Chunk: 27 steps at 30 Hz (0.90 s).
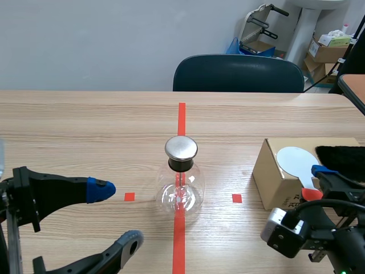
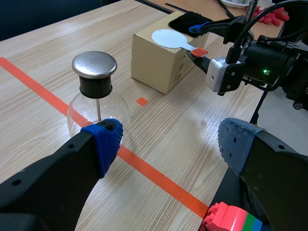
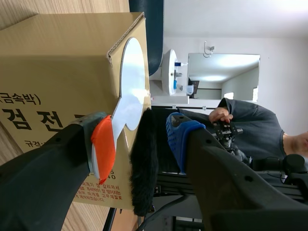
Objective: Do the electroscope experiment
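A glass electroscope flask [image 1: 181, 193] stands at the middle of the scene view, on the red tape line of the wooden counter [image 1: 85, 131]. A black stopper [image 1: 182, 165] plugs its neck, and a round metal cap [image 1: 181, 147] sits on the stopper. A thin rod [image 2: 98, 109] runs from the stopper down into the clear bulb. What hangs at the rod's lower end is too small to tell.

At the right of the scene view stands a closed cardboard box [image 1: 268, 174], so its contents cannot be seen. On its top lie a white round paddle [image 1: 293, 160] with an orange-red handle [image 1: 311, 193] and, further right, a piece of black fur [image 1: 342, 157]. The handle sticks out over the box's near edge.

The left gripper [image 1: 118, 214] is at the lower left of the scene view, near the flask but apart from it. Its fingers are partly open with nothing between them. In the left wrist view the flask stands ahead of one blue pad.

The right gripper [image 3: 139, 139] is at the lower right of the scene view, at the box's near edge, with its fingers apart. In the right wrist view the orange-red handle lies against the pad of one finger, while the other finger's blue pad stands clear of it on the far side of the fur.

A dark chair [image 1: 238, 73] stands behind the counter at the top of the scene view.
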{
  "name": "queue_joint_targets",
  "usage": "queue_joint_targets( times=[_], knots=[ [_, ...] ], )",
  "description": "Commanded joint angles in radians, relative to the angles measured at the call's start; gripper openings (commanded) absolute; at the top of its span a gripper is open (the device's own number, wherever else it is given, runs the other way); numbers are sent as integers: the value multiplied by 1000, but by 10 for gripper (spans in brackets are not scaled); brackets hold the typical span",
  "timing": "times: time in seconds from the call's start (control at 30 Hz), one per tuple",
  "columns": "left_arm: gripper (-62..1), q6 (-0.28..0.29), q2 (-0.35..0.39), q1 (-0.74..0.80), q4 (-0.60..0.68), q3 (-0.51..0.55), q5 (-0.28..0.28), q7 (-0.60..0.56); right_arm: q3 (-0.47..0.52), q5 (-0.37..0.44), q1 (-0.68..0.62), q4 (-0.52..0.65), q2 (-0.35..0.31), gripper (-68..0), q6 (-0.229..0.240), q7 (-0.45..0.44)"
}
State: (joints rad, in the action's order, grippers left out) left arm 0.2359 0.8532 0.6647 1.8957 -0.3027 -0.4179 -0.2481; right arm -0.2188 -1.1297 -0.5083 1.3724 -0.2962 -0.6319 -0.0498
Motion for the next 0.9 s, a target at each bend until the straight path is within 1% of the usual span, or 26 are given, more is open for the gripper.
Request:
queue_joint_targets(
  times=[0.0,0.1,0.17,0.37,0.87],
  knots=[
    [-170,2,-5,-3,20,0,-8,-18,6,0,10,9,-11,-446,-11,7],
    [-170,2,-5,-3,20,0,-8,-18,6,0,10,9,-11,-525,-11,11],
    [-170,2,-5,-3,20,0,-8,-18,8,-1,10,9,-11,-552,-11,10],
    [-170,2,-5,-3,20,0,-9,-18,8,-12,10,9,-12,-664,-10,10],
    [-170,2,-5,-3,20,0,-9,-18,8,-14,10,9,-11,-667,-8,15]
  ],
)
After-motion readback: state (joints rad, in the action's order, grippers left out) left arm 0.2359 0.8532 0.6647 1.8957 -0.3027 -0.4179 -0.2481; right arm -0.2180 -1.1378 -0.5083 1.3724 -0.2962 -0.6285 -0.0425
